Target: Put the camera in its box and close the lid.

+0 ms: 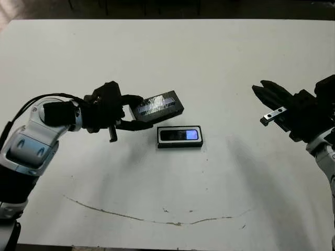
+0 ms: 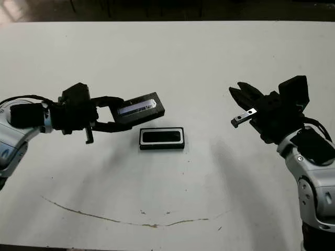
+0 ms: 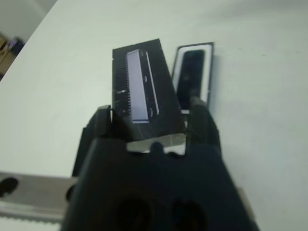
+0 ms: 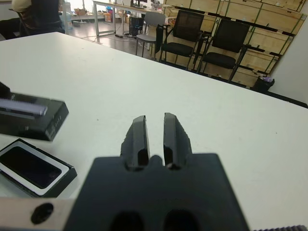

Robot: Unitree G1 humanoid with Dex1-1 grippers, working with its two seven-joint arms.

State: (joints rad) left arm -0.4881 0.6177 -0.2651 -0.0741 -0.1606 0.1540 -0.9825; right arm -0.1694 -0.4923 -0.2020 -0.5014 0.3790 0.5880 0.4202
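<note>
The lid (image 1: 157, 106), flat and black with silvery print, is held tilted above the table with my left gripper (image 1: 137, 111) shut on its near end. Just right of it and lower, the box (image 1: 180, 145) rests on the table. The camera (image 1: 179, 135) lies inside it, its bluish window toward the right. In the left wrist view the lid (image 3: 142, 94) sits between the fingers, with the box (image 3: 210, 72) and camera (image 3: 190, 72) beside it. My right gripper (image 1: 267, 93) hovers far right, slightly open and holding nothing; its wrist view shows lid (image 4: 29, 118) and camera (image 4: 29, 166).
A thin dark curved scuff (image 1: 157, 219) runs across the white table near its front. The table's far edge (image 1: 167, 20) lies well behind the box. Beyond it, the right wrist view shows chairs (image 4: 185, 31) and shelving.
</note>
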